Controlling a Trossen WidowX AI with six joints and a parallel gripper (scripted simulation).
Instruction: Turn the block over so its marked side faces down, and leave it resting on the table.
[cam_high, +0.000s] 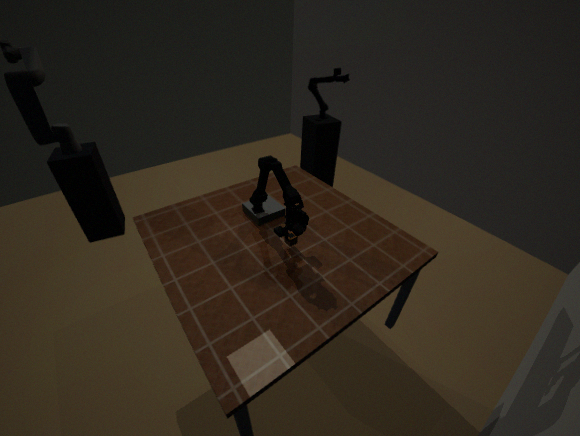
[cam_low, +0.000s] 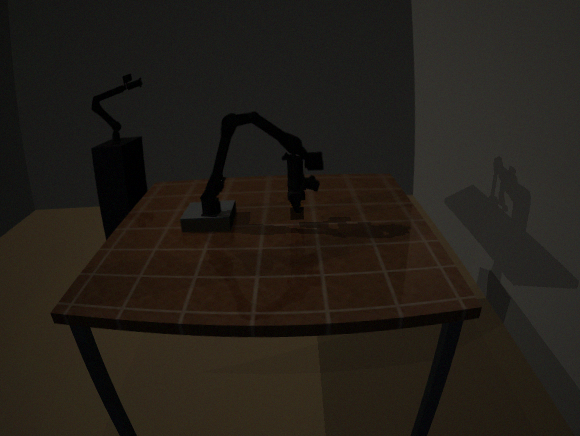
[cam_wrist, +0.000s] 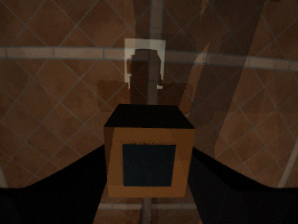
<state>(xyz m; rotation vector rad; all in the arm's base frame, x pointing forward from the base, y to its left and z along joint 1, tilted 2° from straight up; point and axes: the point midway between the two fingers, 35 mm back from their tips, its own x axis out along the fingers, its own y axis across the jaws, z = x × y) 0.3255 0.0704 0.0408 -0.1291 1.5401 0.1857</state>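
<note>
The block (cam_high: 291, 240) (cam_low: 297, 214) (cam_wrist: 115, 165) is orange with a dark blue square (cam_wrist: 148, 166) on the side that faces up toward the wrist camera. Another side (cam_wrist: 149, 116) looks black. My gripper (cam_high: 291, 234) (cam_low: 297, 208) (cam_wrist: 147, 148) points down and is shut on the block, with one finger on each side of it. The block hangs a little above the tiled table (cam_high: 240, 260) (cam_low: 290, 290), its shadow apart from it. Its underside is hidden.
My arm's grey base (cam_high: 264, 217) (cam_low: 207, 223) stands on the table behind the gripper. A small pale square (cam_wrist: 129, 46) shows on the table beyond the block, and a larger one (cam_high: 250, 361) at the table's near corner. Other arms stand on dark pedestals (cam_high: 87, 195) (cam_high: 320, 145) off the table.
</note>
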